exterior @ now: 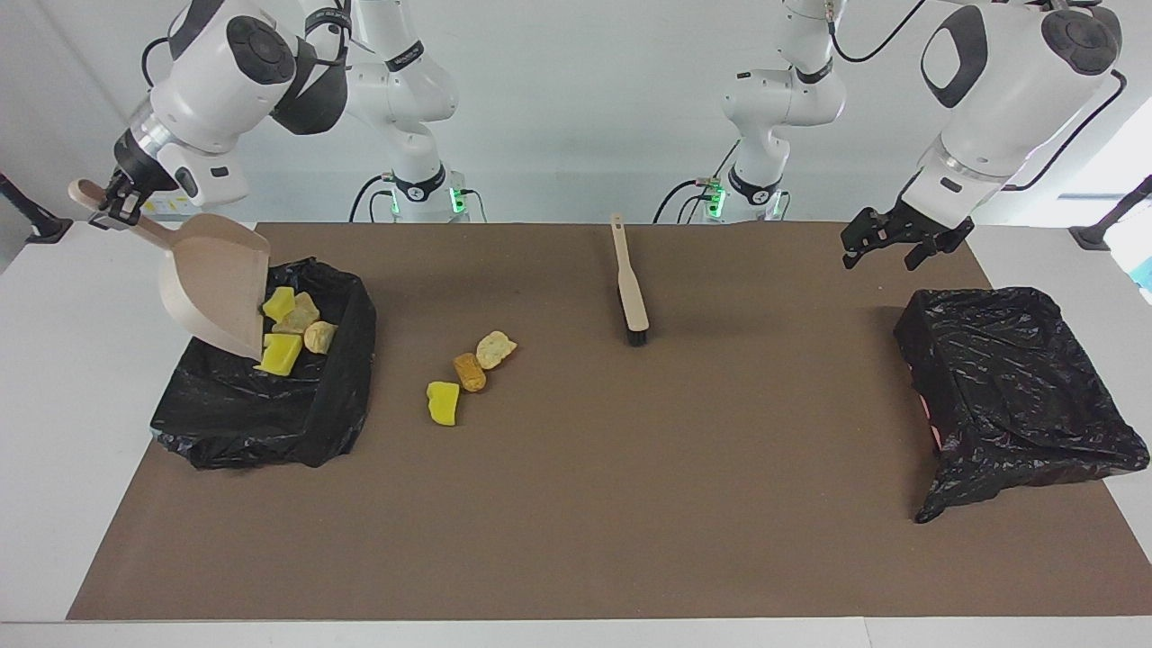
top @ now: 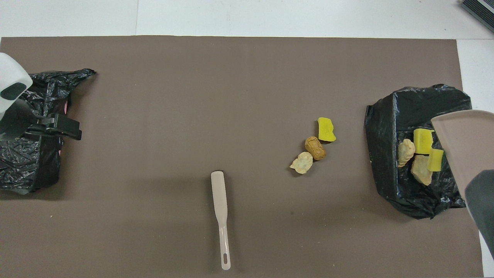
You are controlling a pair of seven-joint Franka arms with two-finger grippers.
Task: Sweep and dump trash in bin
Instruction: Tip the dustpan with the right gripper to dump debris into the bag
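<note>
Closest to the robots, the brush [exterior: 630, 288] is lying flat on the brown surface [exterior: 630, 504], its long axis running away from them, with the thin handle nearer and the dark bristle head farther. Above the right arm's end, the right pincer [exterior: 112, 202] is clamping shut on the handle of the beige dustpan [exterior: 216, 288]. It is holding the pan steeply tilted, handle up and mouth pointing down into the black-lined bin [exterior: 270, 423]. Four pieces of dumped trash [exterior: 292, 328], two yellow and two pale beige, are sitting in the bin at the pan's lip. Over the left arm's end, the left pincer [exterior: 886, 245] is hanging with its fingers spread wide and gripping nothing, above the edge of a second black bag [exterior: 1017, 387], apparently waiting. Between the bin and the brush, three pieces are lying loose in a short slanted row. These are a beige chunk [exterior: 495, 348] nearest the robots, an orange-brown chunk [exterior: 469, 371] touching it, and a yellow sponge bit [exterior: 443, 401] just beside that and farthest out. They are looking light, soft or crumbly, likely to break or squash if pinched, so pushing them with the bristles into the pan seems wiser. The brush is probably best taken by its stiff handle, and the pan by the handle where it is held.
</note>
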